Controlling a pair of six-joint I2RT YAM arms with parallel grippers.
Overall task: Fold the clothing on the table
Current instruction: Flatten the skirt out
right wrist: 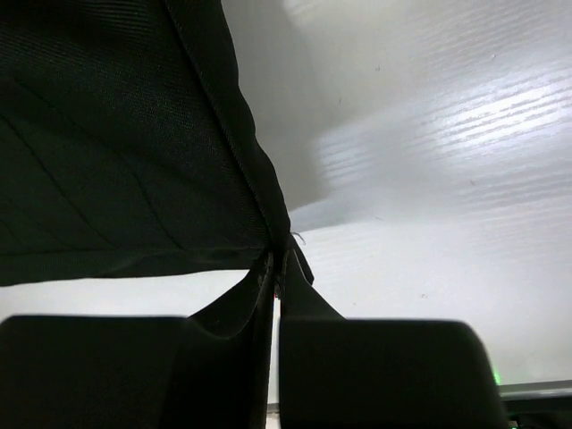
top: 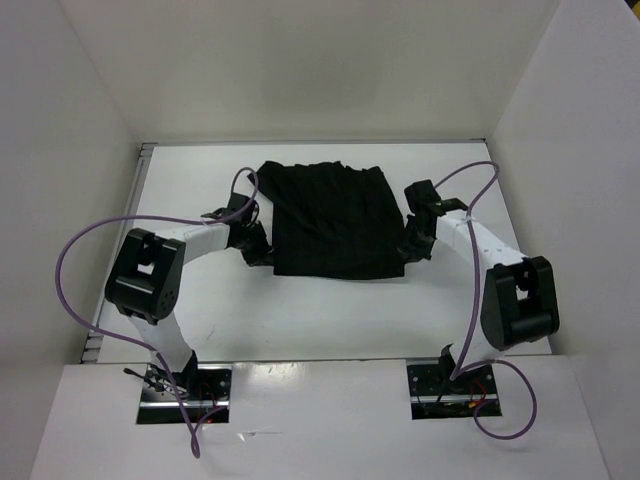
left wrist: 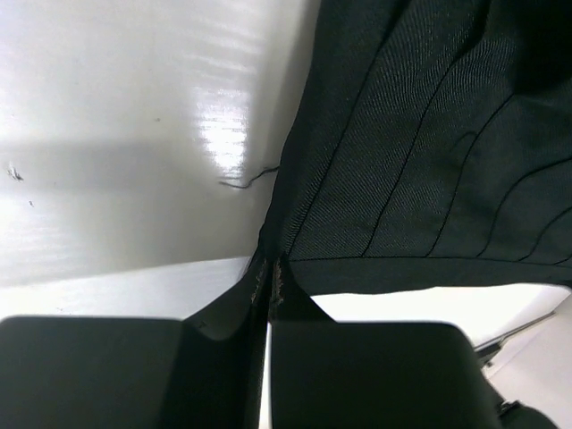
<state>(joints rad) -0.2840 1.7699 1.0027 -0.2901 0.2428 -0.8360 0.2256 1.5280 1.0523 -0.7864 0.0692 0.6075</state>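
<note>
The clothing (top: 335, 220), a roughly square black garment with faint pleat lines, lies spread on the white table (top: 330, 320). My left gripper (top: 262, 252) is at its near left corner, shut on the fabric edge (left wrist: 277, 241). At the near right corner my right gripper (top: 408, 246) is likewise shut on the hem (right wrist: 268, 228). In both wrist views the cloth (left wrist: 420, 143) (right wrist: 107, 134) rises from the closed fingertips and hangs a little above the tabletop. The garment's far edge rests on the table.
White walls (top: 70, 150) enclose the table on three sides. A loose thread (left wrist: 246, 179) sticks out from the garment's left edge. Purple cables (top: 75, 250) loop beside both arms. The arm bases (top: 185, 385) sit at the near edge.
</note>
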